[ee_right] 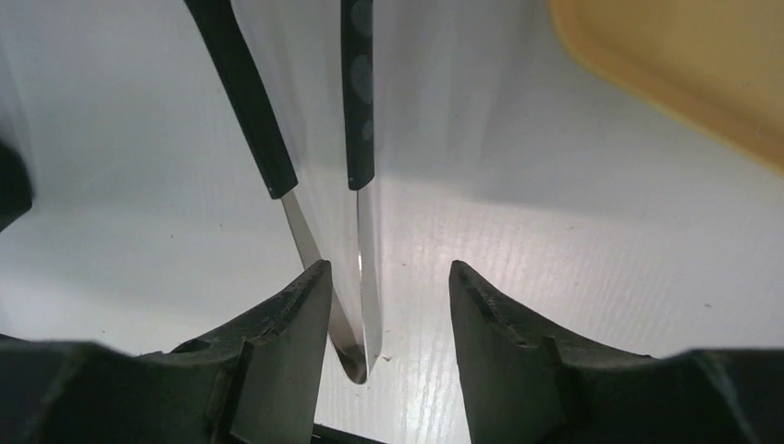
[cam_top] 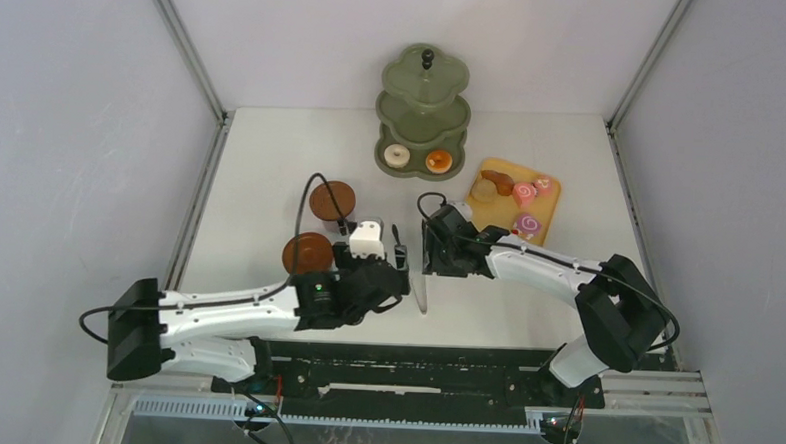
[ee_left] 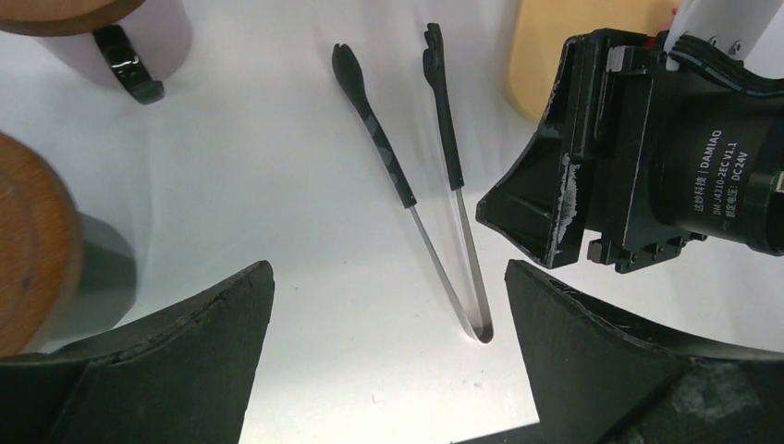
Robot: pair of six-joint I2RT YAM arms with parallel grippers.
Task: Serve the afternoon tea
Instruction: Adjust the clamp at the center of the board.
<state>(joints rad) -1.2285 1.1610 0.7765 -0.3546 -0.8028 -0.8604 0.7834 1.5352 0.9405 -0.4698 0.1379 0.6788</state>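
The olive-green three-tier stand (cam_top: 425,88) stands at the back, with two donuts (cam_top: 397,155) on its bottom tier. Pink swirl cakes (cam_top: 525,195) and brown buns (cam_top: 484,189) lie on the orange-yellow tray (cam_top: 555,201). Two brown cups (cam_top: 332,201) (cam_top: 308,252) stand left of centre. Black tongs (cam_top: 424,293) (ee_left: 444,139) (ee_right: 356,139) lie flat on the table. My right gripper (cam_top: 430,252) (ee_right: 388,268) is open astride their steel hinge end, which lies close to its left finger. Facing it, my left gripper (cam_top: 402,272) (ee_left: 388,273) is wide open and holds nothing.
The two grippers sit close together over the tongs; the right one's black body (ee_left: 601,166) fills the left wrist view's right side. One cup (ee_left: 37,240) is near the left gripper's left finger. The tray's corner (ee_right: 684,65) lies just beyond the right gripper.
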